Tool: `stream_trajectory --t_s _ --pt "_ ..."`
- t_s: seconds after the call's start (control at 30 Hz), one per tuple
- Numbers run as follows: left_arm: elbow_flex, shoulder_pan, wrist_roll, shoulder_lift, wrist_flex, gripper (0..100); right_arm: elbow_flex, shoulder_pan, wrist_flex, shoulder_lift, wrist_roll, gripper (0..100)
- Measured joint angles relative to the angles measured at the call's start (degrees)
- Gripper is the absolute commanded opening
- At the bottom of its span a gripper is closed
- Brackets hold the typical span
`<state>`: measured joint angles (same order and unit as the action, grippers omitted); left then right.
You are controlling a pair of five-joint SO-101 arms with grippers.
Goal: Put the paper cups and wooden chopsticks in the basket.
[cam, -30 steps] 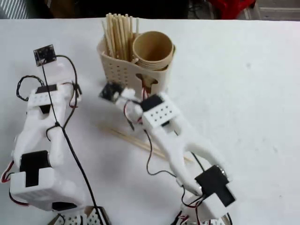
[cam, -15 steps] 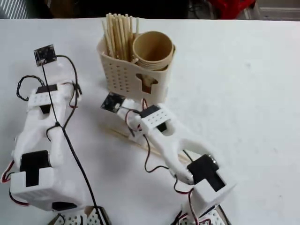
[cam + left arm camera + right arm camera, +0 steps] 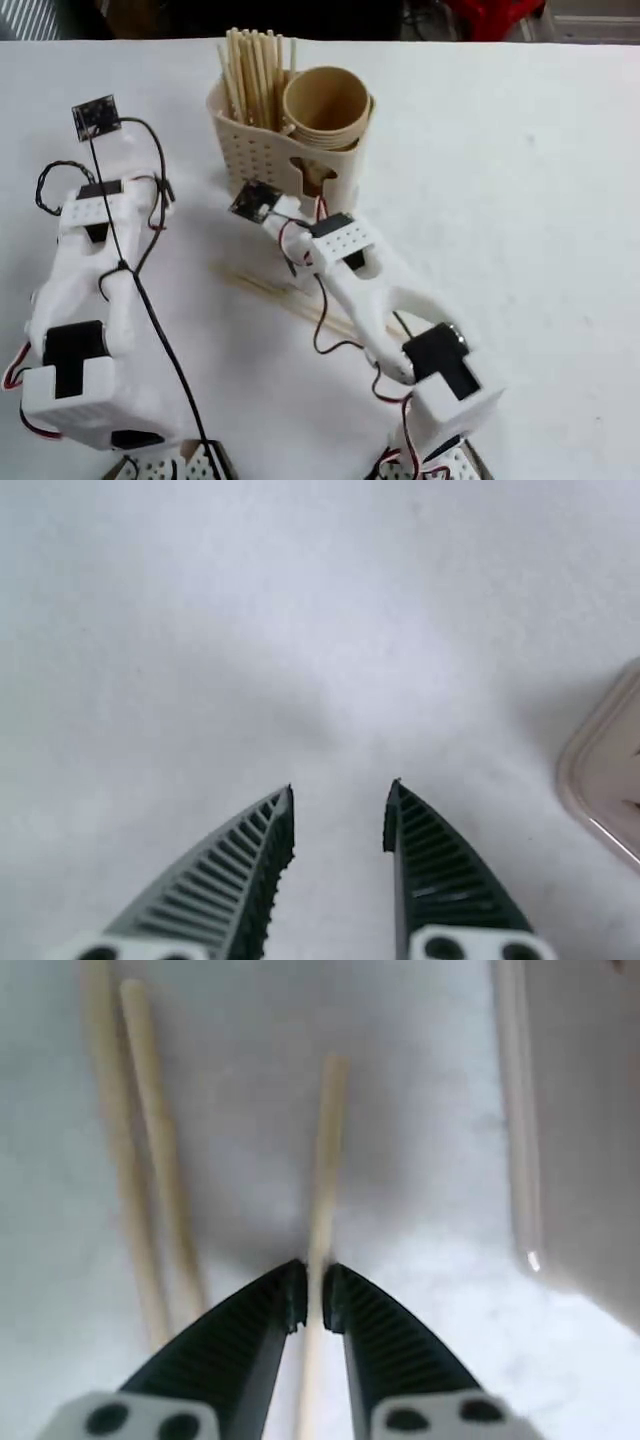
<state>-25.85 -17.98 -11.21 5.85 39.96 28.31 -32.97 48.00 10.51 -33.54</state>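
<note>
The cream perforated basket (image 3: 262,158) stands at the back of the white table, with a bundle of wooden chopsticks (image 3: 253,75) and stacked paper cups (image 3: 326,105) inside. Loose chopsticks (image 3: 262,288) lie on the table in front of it. My right gripper (image 3: 314,1298) is low over them, shut on one chopstick (image 3: 326,1150), which runs out past the fingertips. Two more chopsticks (image 3: 150,1160) lie beside it. The basket wall (image 3: 580,1110) is close on one side. My left gripper (image 3: 340,792) hangs open over bare table, holding nothing.
The left arm (image 3: 90,260) rests at the table's left with its black cable trailing. The right arm (image 3: 380,300) stretches from the front edge toward the basket. A basket corner (image 3: 605,780) shows beside the left gripper. Open table lies to the right.
The right arm has moved a little toward the basket and shifted over the loose chopsticks. The left arm has not moved.
</note>
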Motion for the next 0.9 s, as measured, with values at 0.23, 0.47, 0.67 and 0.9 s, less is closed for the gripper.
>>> stream_trajectory --t_s 0.23,0.47,0.67,0.9 --pt "0.0 0.0 0.0 0.0 0.0 17 0.7 -0.6 7.9 -15.6 4.7 1.6" --pt "0.0 0.0 0.0 0.0 0.0 17 -3.9 -6.2 13.6 -38.6 9.0 1.6" --pt "0.0 0.0 0.0 0.0 0.0 17 -22.8 -8.0 12.8 -41.3 15.0 1.6" --pt "0.0 0.0 0.0 0.0 0.0 17 -47.2 -7.9 2.1 -26.6 16.2 1.7"
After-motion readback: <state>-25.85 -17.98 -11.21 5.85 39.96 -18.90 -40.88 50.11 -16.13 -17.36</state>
